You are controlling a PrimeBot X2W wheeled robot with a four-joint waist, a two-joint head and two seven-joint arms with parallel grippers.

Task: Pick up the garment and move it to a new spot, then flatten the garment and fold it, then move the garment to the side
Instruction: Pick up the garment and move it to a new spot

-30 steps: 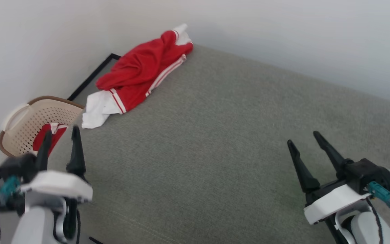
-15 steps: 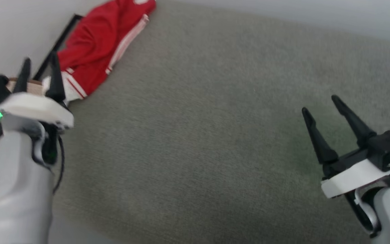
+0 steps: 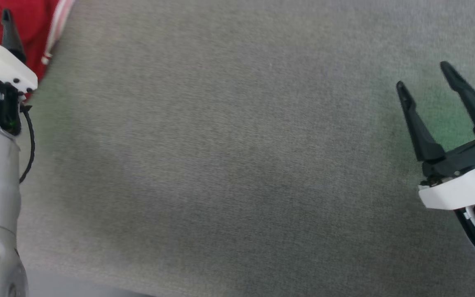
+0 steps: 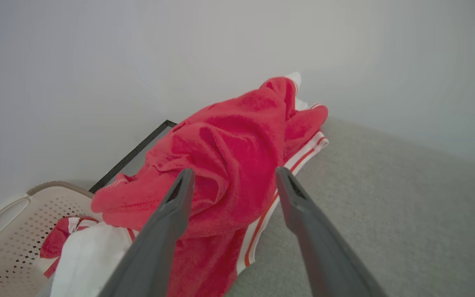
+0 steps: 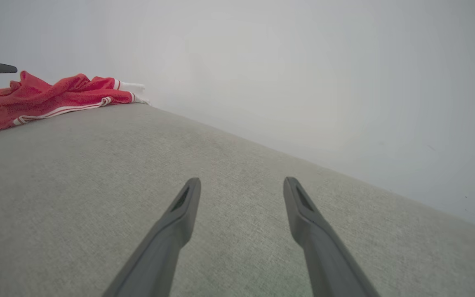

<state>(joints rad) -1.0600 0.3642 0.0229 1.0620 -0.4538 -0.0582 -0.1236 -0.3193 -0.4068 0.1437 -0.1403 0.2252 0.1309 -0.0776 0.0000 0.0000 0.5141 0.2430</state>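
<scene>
Left gripper (image 4: pixel 234 170) has neared the garment (image 4: pixel 237 132), fingers (image 4: pixel 171 214) wide. We see the right gripper (image 5: pixel 241 179) wide too, over the surface (image 5: pixel 76 185).

Right hand (image 5: pixel 241 179) agape over grey surface (image 5: pixel 97 185); garment (image 5: pixel 48 99) far off, perhaps against wall (image 5: pixel 303 62).

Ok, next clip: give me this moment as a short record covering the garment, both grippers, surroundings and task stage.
garment: bright red soft fabric garment with white end panels and striped trim, crumpled in a heap at the surface's edge by the wall
surface: grey woven fabric surface
left gripper: open, fingers aimed at the garment, not gripping it
right gripper: open, over bare surface, apart from the garment
nearby: beige perforated plastic basket holding another red-and-white cloth
task stage: pickup not yet done
</scene>
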